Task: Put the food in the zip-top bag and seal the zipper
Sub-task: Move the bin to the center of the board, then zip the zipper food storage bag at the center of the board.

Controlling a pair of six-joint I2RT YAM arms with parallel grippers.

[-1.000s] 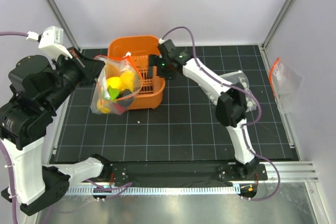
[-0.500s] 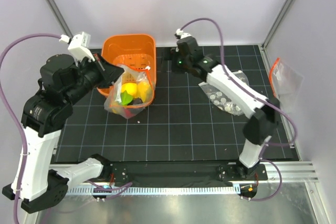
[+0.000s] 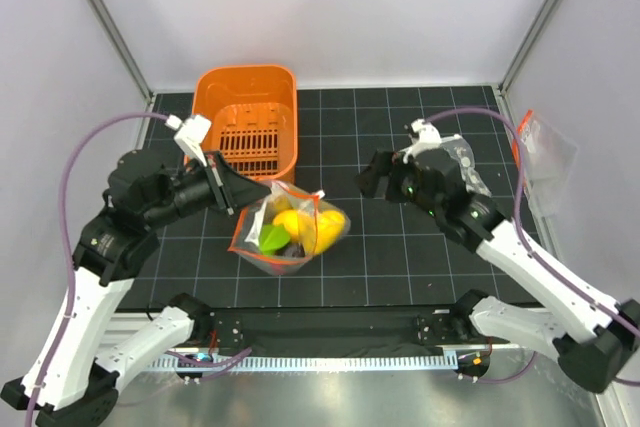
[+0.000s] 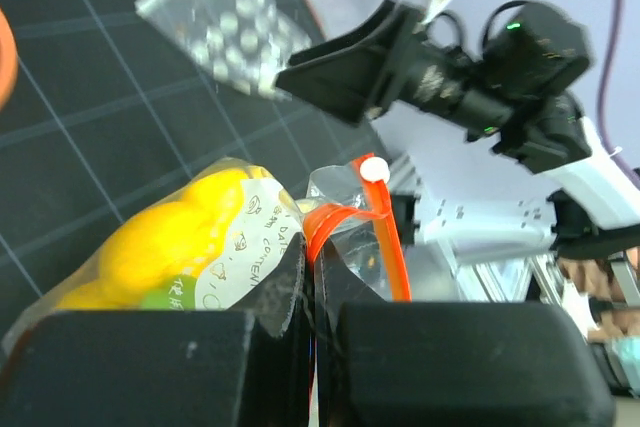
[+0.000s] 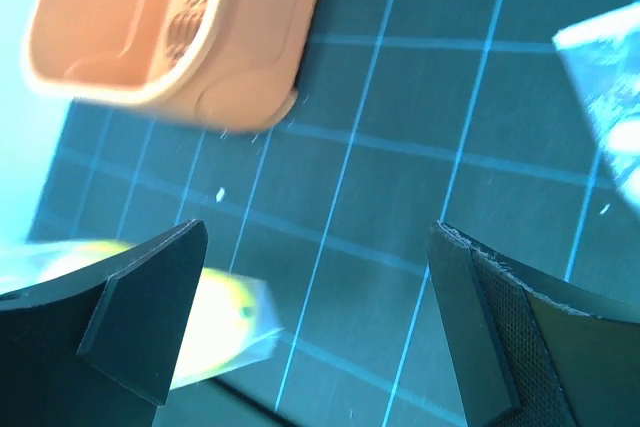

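left pincer (image 3: 238,197) is shut tight on the edge of the zip-top bag (image 3: 290,232). in the left wrist view the fingers (image 4: 150,367) meet with clear film and the orange-red zipper (image 4: 385,242) pinched between them, and a small white tab sits on the strip above the grip. the bag hangs out to the right of that pincer, just in front of the orange basket (image 3: 245,117) and apart from it, over the middle of the black gridded tabletop (image 3: 400,257). cannot tell if its bottom touches the tabletop, or if the zipper is pressed closed along its length. the food (image 3: 297,225) is inside the bag: yellow pieces bunched together, a green one (image 3: 272,239) at the lower left, something dark under them. the left wrist view shows a yellow piece (image 4: 160,247) pressed against the film. right pincer (image 3: 372,179) is spread wide and holds nothing, off to the right of the bag and apart from it. its wrist view looks down between the two fingers (image 5: 150,297) at the tabletop, with the basket (image 5: 170,27) top left and a blurred yellow corner of the bag (image 5: 215,332) at lower left. a dotted clear bag (image 3: 462,162) lies flat behind the right arm, and another clear pouch (image 3: 545,157) with a red strip leans at the right wall.
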